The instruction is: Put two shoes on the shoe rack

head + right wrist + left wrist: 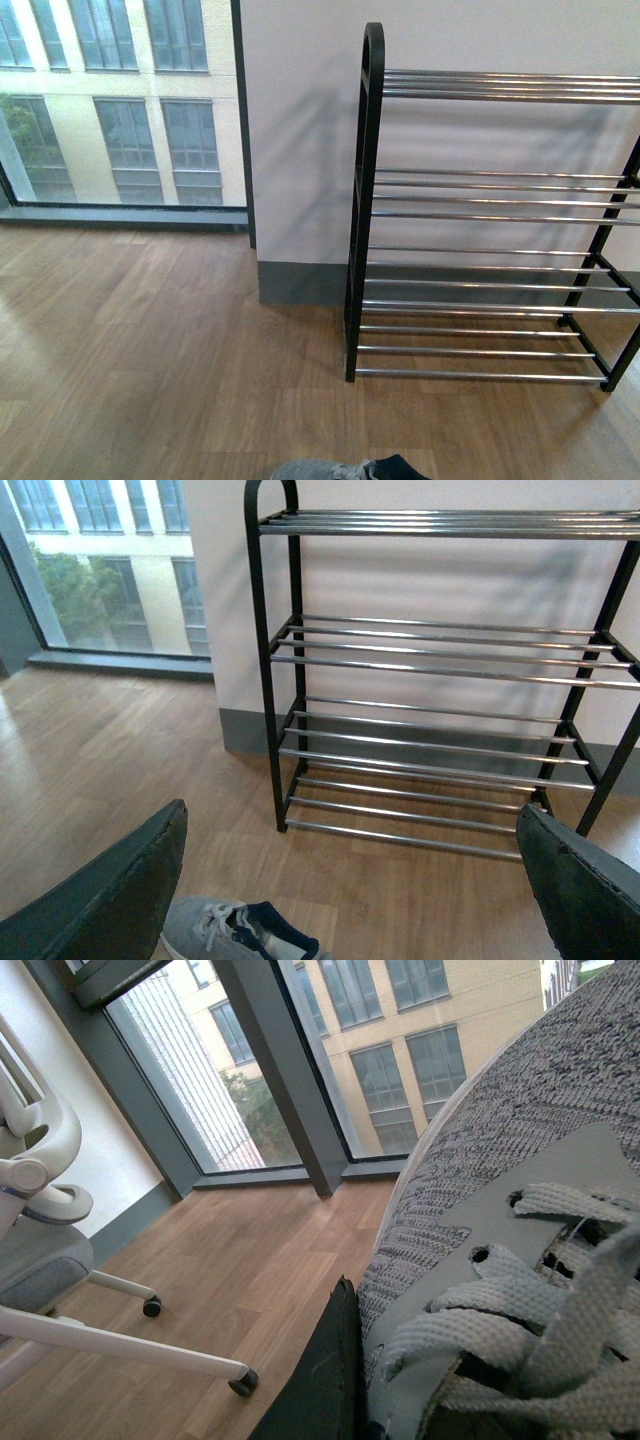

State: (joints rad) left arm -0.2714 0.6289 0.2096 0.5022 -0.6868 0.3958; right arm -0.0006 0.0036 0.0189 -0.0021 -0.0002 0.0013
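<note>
Black-framed shoe rack is standing against the wall, the grey sneaker sitting well apart before it. The right tool is gaping wide, empty; the left tool is holding a second grey sneaker.

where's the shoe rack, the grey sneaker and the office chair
shoe rack (367,150): front view, black arched side end
grey sneaker (190,935): right wrist view, knit toe
office chair (120,1345): left wrist view, white base leg
</note>
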